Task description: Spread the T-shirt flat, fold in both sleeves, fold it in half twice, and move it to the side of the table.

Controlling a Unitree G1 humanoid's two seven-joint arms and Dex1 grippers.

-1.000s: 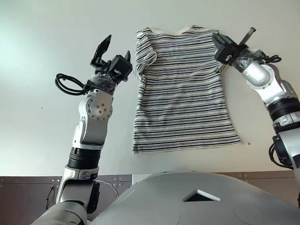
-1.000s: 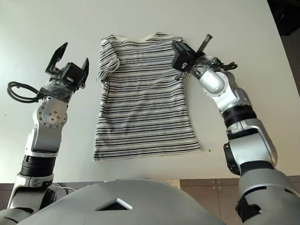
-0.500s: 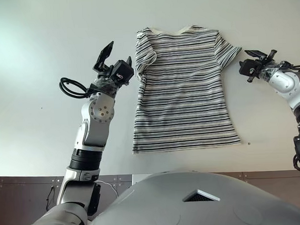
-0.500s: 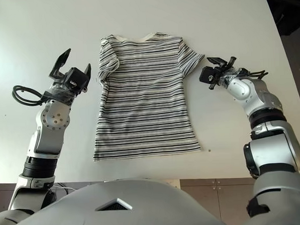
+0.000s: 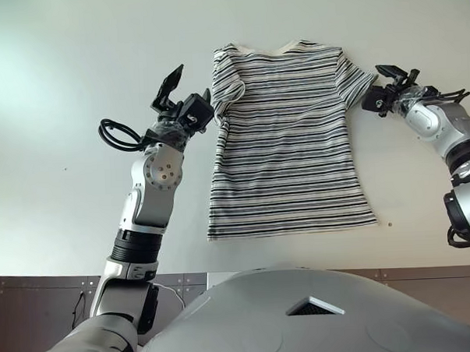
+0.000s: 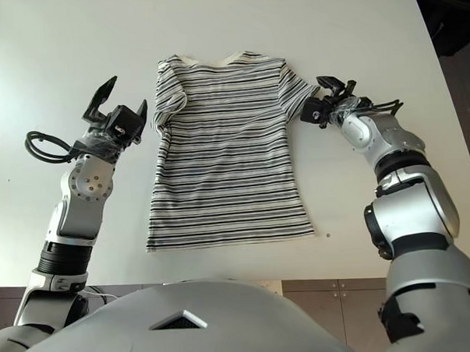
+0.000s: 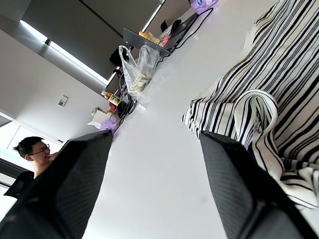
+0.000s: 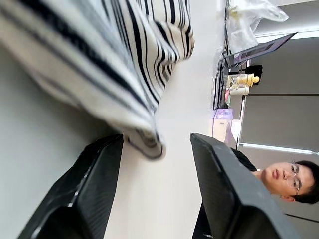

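A black-and-white striped T-shirt lies flat in the middle of the white table, collar away from me. Its left sleeve is folded in over the body, while its right sleeve sticks out sideways. My left gripper hovers open just left of the folded sleeve, which shows past the open fingers in the left wrist view. My right gripper stands open at the outer edge of the right sleeve. The sleeve's hem hangs just in front of its parted fingers.
Bare white tabletop stretches wide to the left and narrower to the right of the shirt. A small dark speck lies near the shirt's lower right corner. The table's front edge runs close to me. Bags and a laptop sit at the far end.
My right gripper left the shirt's right shoulder and swung out to the right, leaving the right sleeve spread out, then came back to the sleeve's edge. My left gripper edged slightly toward the shirt.
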